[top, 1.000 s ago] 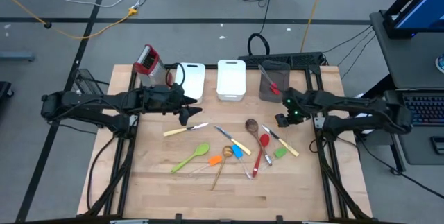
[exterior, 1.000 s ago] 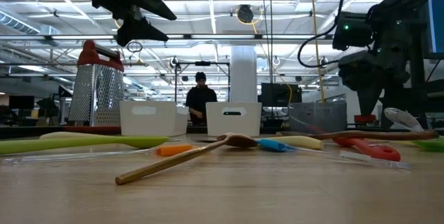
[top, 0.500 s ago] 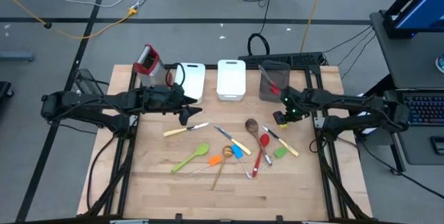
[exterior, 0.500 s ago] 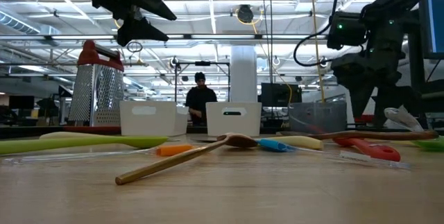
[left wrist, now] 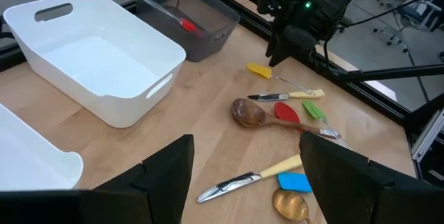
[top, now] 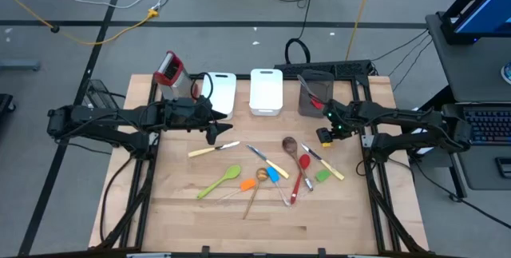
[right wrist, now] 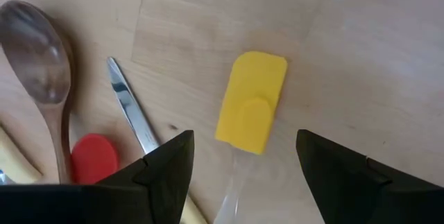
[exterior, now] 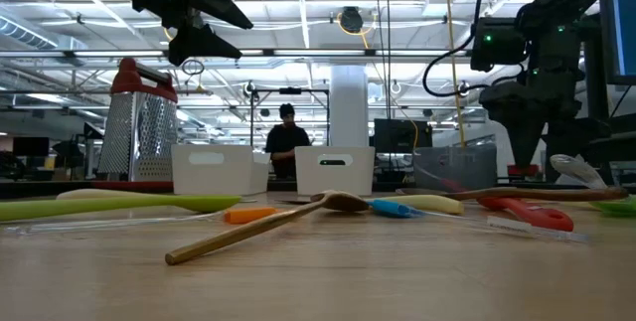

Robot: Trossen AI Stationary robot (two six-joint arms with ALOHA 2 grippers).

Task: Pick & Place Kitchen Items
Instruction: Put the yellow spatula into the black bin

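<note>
Several kitchen items lie scattered on the wooden table (top: 184, 210): a green spatula (top: 219, 182), a cream-handled knife (top: 211, 149), a wooden spoon (top: 290, 144), a red spoon (top: 300, 174) and blue and orange pieces (top: 267, 176). A yellow spatula (right wrist: 253, 102) lies flat at the right. My right gripper (right wrist: 244, 137) hangs open just above it, pointing steeply down, one finger on either side of its head, touching nothing. My left gripper (top: 214, 130) hovers open, high over the table's far left part, with nothing in it.
Two white bins (top: 217, 94) (top: 266, 90) and a grey bin (top: 315, 94) with a red piece inside stand along the far edge. A metal grater (top: 168, 68) with a red top stands at the far left. A person (exterior: 286, 142) stands in the room beyond.
My right gripper has tipped steeper downward over the yellow spatula, staying open and in about the same place. The spatula head now shows beside it in the high view.
</note>
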